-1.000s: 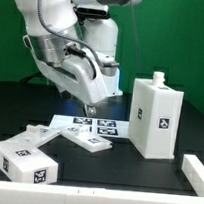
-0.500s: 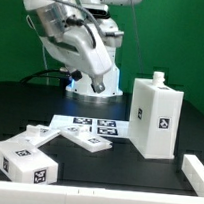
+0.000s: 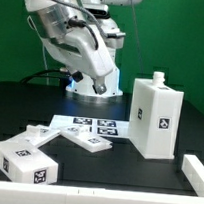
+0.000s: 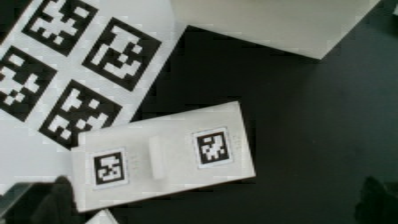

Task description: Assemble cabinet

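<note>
Cabinet pieces are spread over the black table (image 3: 113, 181). In the exterior view, the tall box piece (image 3: 154, 117) stands upright at the exterior view's right. A flat panel (image 3: 89, 141) lies on the near edge of the marker board (image 3: 88, 123), and another box piece (image 3: 27, 161) lies at the left. The gripper (image 3: 101, 68) hangs high above them. In the wrist view the flat panel shows two tags (image 4: 214, 146) and lies partly over the marker board. The jaws are parted.
</note>
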`<state>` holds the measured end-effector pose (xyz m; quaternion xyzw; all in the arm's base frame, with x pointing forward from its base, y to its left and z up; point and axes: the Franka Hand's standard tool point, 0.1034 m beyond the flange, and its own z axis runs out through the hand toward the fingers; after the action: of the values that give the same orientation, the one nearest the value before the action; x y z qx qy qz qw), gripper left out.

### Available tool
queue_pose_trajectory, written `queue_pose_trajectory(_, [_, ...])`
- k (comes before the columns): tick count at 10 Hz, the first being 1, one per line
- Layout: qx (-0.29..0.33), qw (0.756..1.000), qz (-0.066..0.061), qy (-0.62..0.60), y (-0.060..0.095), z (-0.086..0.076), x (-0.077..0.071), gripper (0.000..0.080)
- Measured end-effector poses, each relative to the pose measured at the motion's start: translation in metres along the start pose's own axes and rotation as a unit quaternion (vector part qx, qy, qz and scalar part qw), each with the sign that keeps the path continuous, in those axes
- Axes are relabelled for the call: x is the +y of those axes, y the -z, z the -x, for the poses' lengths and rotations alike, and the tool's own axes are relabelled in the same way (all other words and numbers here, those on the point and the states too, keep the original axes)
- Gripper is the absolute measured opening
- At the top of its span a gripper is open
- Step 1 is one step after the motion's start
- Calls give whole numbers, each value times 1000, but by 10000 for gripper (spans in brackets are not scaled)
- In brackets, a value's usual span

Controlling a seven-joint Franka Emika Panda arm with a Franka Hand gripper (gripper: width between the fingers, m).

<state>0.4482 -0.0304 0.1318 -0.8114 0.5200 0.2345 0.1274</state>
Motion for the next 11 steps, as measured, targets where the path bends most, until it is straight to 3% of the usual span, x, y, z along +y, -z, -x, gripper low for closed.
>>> queue_pose_trajectory(3, [-13, 1000, 1, -16, 16, 46, -20, 796])
queue_pose_trajectory(6, [-14, 1000, 6, -12, 15, 47, -21, 796])
queue_pose_trajectory(7, [-14, 1000, 15, -9, 14, 51, -22, 796])
queue_pose_trajectory(8, [-14, 999, 28, 8, 13, 62, -31, 796])
queue_pose_trajectory(9, [-14, 999, 34, 23, 12, 74, -42, 796])
queue_pose_trajectory(10, [-19, 998, 46, 41, 7, 89, -51, 796])
queue_pose_trajectory(11, [-20, 995, 66, 66, 1, 94, -54, 796])
